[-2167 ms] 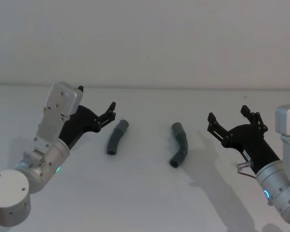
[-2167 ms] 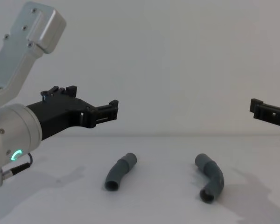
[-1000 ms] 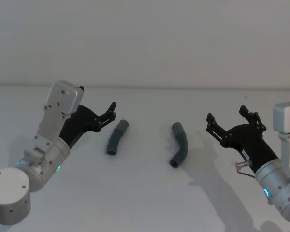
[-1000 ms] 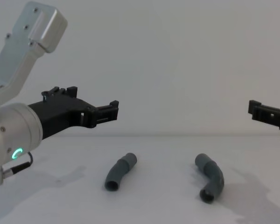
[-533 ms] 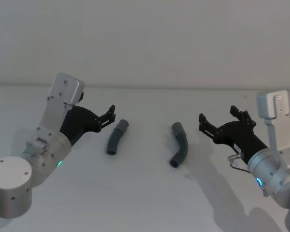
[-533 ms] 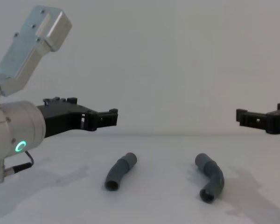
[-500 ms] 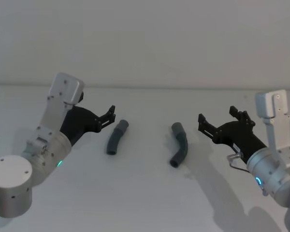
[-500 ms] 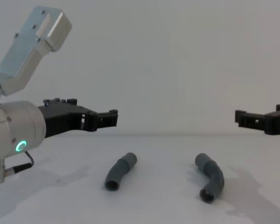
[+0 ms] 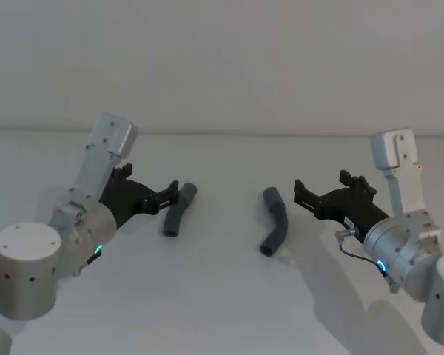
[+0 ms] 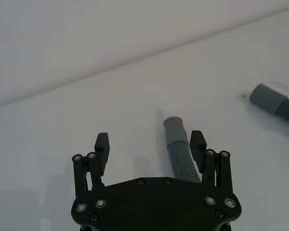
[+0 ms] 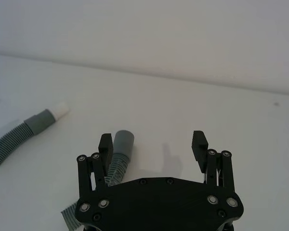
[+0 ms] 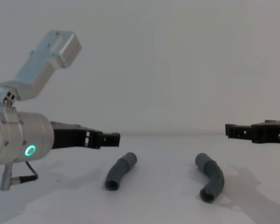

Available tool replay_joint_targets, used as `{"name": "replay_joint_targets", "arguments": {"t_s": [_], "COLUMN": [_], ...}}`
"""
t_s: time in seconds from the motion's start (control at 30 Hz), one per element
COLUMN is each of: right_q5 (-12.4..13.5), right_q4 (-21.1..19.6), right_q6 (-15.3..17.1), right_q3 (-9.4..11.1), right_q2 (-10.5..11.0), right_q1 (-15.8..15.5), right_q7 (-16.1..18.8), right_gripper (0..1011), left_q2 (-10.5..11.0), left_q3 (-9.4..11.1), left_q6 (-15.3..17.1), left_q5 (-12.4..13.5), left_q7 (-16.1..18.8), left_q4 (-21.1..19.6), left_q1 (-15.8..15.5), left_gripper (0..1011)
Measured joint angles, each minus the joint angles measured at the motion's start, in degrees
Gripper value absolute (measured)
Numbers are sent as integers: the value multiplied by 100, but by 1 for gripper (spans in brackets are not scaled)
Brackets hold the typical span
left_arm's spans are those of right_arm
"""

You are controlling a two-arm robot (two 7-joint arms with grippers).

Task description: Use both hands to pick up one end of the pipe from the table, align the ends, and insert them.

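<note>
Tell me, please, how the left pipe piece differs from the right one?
The left pipe piece curves gently; the right pipe piece bends more sharply. The left piece ends in a narrower grey tip; the right piece's visible cuff is plain grey. Both are dark grey, ribbed, lying on the table, ungrasped.

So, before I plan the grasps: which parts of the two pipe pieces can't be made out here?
Left pipe piece: nearer part under the left pincer, left wrist view.
Right pipe piece: nearer part behind the right pincer, right wrist view.
Each wrist view's farther piece: cut off by an edge.
</note>
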Motion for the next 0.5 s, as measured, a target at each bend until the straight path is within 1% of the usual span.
{"name": "replay_joint_targets", "arguments": {"t_s": [0.1, 0.3, 0.4, 0.5], "right_q5": [27, 74, 111, 142], "right_q4": [86, 173, 201, 216], "right_q6": [106, 232, 320, 404], "right_q3": [3, 24, 41, 55], "right_q2": [-51, -118, -154, -186], "right_q1": [54, 115, 140, 153], "right_q7": [5, 43, 80, 113], "right_gripper": [993, 993, 993, 993], "left_q2": [-31, -67, -88, -101], "left_q3": [73, 209, 307, 350], "left_q6": [148, 245, 288, 315], "left_q5": [-14, 16, 73, 105], "left_q7": [-141, -328, -441, -487], "left_q4": [182, 457, 648, 735], "left_q1": [-143, -369, -511, -575], "left_gripper": [1001, 1001, 1001, 1001]}}
